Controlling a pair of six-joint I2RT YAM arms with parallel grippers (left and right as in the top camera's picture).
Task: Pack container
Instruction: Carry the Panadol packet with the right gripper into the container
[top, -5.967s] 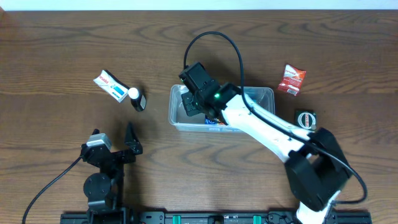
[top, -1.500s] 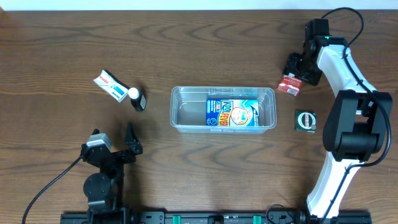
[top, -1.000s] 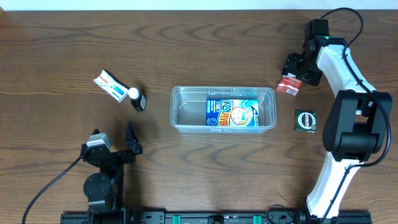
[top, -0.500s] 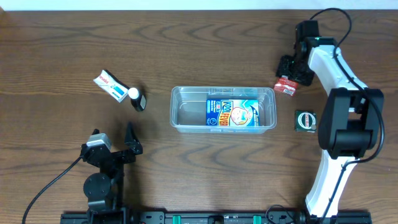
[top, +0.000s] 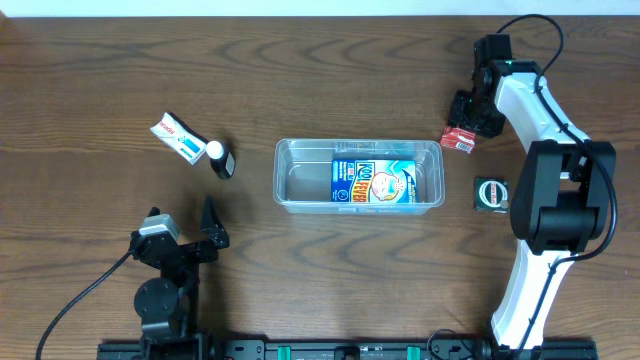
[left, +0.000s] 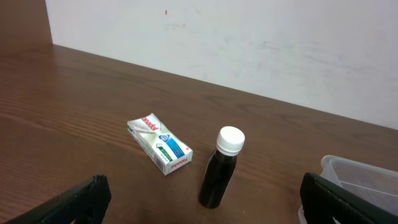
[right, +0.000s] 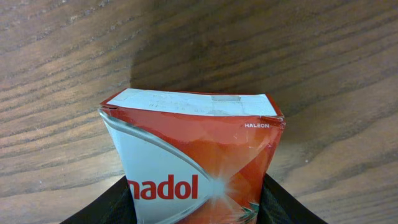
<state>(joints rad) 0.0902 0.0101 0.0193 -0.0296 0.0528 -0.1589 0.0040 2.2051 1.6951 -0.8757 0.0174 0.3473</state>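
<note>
The container (top: 297, 182) is a clear rectangular tub at the table's middle, with a blue-and-white flat box (top: 373, 182) lying in its right half. My right gripper (top: 466, 117) is at the far right, shut on a red-and-white Panadol packet (top: 459, 139). In the right wrist view the packet (right: 193, 143) sits between both fingers of the right gripper (right: 194, 208), over bare wood. My left gripper (top: 182, 226) is open and empty at the front left. In its own view the left gripper (left: 202, 214) has its fingers far apart, and the container's corner (left: 364, 177) shows at the right edge.
A small white-and-blue box (top: 176, 138) (left: 160, 143) and a dark bottle with a white cap (top: 220, 158) (left: 221, 168) lie left of the container. A square black-and-green item (top: 490, 193) lies to the container's right, in front of the right gripper.
The right arm left the container, where the blue-and-white box stays, and swung to the far right. It closed on the red packet, which has shifted slightly left. The left arm has not moved.
</note>
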